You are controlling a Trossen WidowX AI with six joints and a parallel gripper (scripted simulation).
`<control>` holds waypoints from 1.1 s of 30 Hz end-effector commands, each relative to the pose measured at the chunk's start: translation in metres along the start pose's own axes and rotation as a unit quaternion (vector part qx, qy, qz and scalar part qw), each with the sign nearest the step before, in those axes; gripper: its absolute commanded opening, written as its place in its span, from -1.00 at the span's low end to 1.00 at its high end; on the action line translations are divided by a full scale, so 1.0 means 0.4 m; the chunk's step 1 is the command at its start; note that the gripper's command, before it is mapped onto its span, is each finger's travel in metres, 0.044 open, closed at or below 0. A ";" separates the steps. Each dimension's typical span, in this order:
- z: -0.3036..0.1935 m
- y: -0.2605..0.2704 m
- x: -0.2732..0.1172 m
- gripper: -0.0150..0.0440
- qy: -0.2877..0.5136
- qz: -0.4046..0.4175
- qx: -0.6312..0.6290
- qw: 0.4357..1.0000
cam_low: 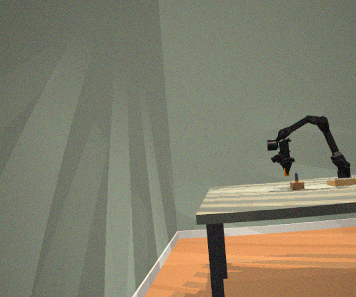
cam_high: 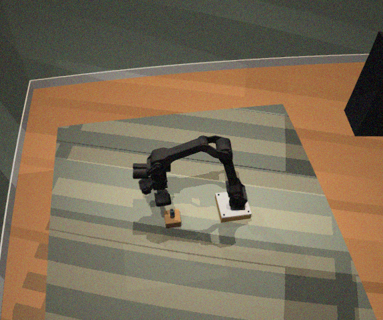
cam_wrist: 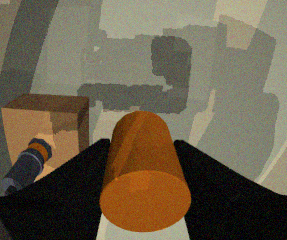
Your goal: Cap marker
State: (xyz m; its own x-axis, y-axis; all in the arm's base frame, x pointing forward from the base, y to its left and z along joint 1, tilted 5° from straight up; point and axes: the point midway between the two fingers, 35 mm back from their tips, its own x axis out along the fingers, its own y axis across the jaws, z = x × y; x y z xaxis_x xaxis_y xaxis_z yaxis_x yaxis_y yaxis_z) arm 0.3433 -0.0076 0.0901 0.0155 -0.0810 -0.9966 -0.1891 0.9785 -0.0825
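Observation:
The orange cap is between the two black fingertips of my gripper, which is shut on it. The cap is upright and held in the air above the table. The dark marker stands upright in the holder block, with a thin orange band near its foot. In the wrist view the marker and block are left of the cap, partly hidden by the left finger. In the top view the cap and fingertips are hidden behind the arm.
The arm's base stands on a white-topped plate to the right of the block in the top and exterior views. The striped-looking table bears both. A tall black box-like object stands beyond the table at the upper right of the top view.

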 end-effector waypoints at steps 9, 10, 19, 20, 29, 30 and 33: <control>-0.034 0.100 -0.048 -0.49 0.002 0.001 0.000 1.000; -0.038 0.108 -0.053 -0.49 0.001 0.001 0.000 1.000; -0.074 0.182 -0.089 -0.49 0.003 0.003 0.001 1.000; -0.078 0.189 -0.093 -0.49 0.003 0.003 0.001 1.000; -0.085 0.199 -0.083 -0.49 0.003 0.003 0.001 1.000; -0.085 0.199 -0.082 -0.49 0.003 0.003 0.001 1.000; -0.084 0.199 -0.078 -0.49 0.003 0.003 0.001 1.000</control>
State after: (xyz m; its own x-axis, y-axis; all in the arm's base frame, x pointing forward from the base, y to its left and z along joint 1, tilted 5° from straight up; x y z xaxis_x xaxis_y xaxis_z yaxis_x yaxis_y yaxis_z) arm 0.2952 0.0659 0.1170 0.0096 -0.0794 -0.9968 -0.1905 0.9784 -0.0797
